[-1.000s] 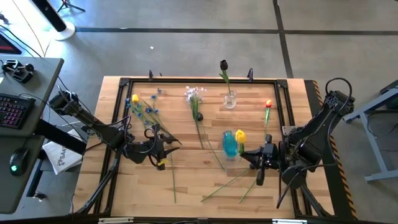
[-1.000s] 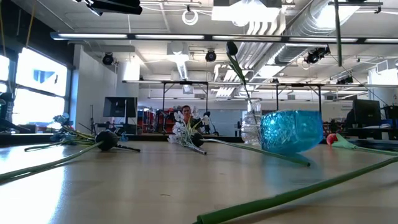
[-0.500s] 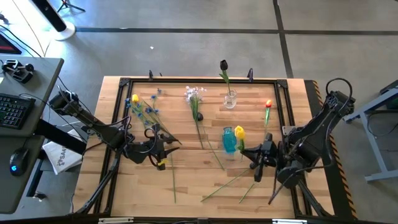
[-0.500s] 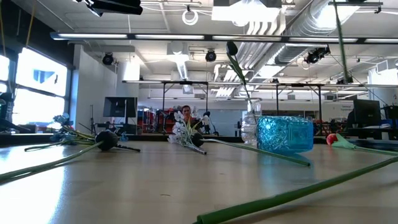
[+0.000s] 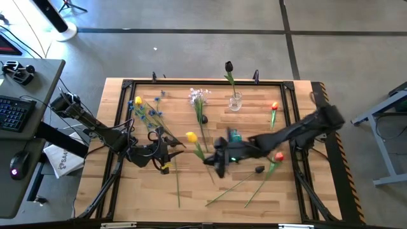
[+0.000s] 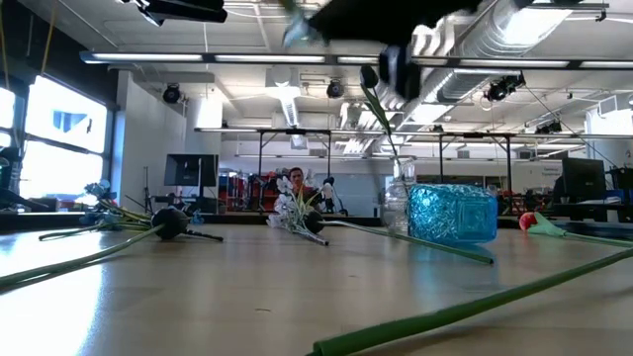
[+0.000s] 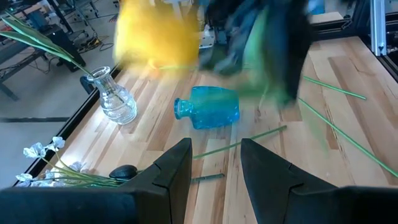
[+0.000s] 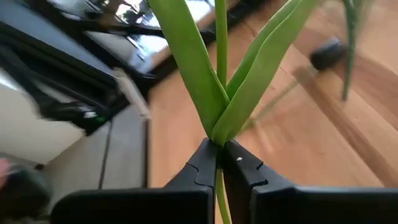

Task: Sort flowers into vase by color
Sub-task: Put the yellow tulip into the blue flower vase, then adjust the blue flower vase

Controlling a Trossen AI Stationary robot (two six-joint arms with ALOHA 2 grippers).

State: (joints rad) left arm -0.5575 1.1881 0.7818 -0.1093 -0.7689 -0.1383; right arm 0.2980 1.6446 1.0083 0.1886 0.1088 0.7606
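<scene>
The right tool (image 8: 219,163), carried on an arm stretched across the middle of the tabletop (image 5: 191,184) in the high view, is clamped on the green stem of a yellow flower (image 5: 191,137), its 2 dark fingers (image 8: 202,163) pressed together just below the point where the long leaves fork. In the high view the yellow head lies left of the tool, between it and the left arm, and the left wrist view shows the same head as a blurred yellow mass above the tabletop. Just beside the right arm, a blue vase (image 5: 234,135) lies on its side; the left wrist view shows it (image 7: 208,107) on the planks with its neck toward a clear glass vase (image 7: 114,99). That clear glass vase stands upright near the far edge and holds 1 near-black flower (image 5: 228,66). An orange-red flower (image 5: 274,107) lies to the right of it, a pale lilac-white flower (image 5: 198,95) to its left, and blue flowers (image 5: 151,112) lie with another yellow head near the far left corner. Several bare green stems (image 5: 235,184) lie across the near part of the tabletop. The left tool (image 7: 214,165) is held well above the left side of the tabletop, its fingers apart and holding nothing. In the low view a person (image 6: 294,182) shows far off in the room behind.
</scene>
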